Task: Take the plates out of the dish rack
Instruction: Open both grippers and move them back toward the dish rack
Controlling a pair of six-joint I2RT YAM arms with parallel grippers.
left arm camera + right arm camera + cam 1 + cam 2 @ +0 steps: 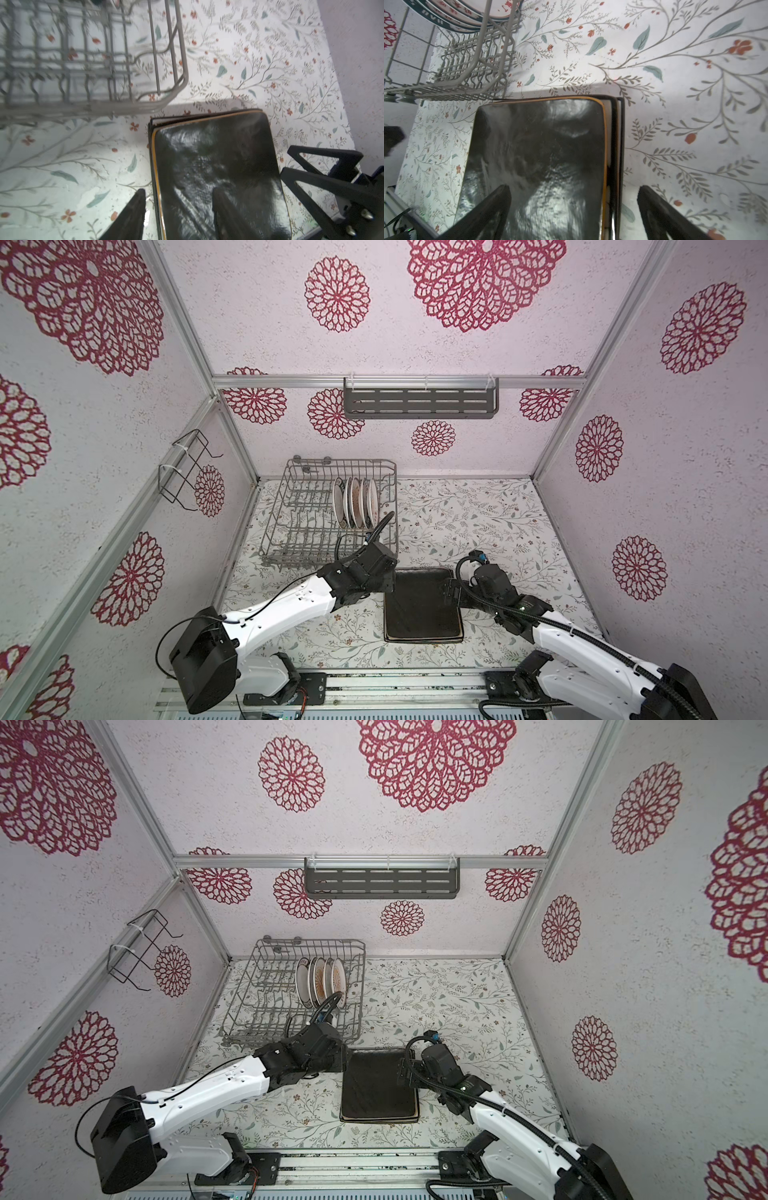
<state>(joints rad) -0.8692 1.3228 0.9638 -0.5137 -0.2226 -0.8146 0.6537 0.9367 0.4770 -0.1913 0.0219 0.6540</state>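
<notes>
The grey wire dish rack (282, 506) (249, 986) stands at the back left of the table, with several small round white plates (355, 502) (320, 979) upright near its right side. In front of it, a stack of rectangular plates lies flat, topped by a dark brown plate (419, 605) (374, 1081) (218, 162) (539, 149). My left gripper (384, 585) (178, 193) is open and straddles the stack's left edge, one finger over the table and one over the plate. My right gripper (451, 591) (574, 189) is wide open astride the right edge. Neither gripper holds anything.
A grey slotted shelf (419, 404) hangs on the back wall and a small black wire holder (185, 472) on the left wall. The floral table cover (498, 522) stretches to the right of the rack and stack. Patterned walls close in three sides.
</notes>
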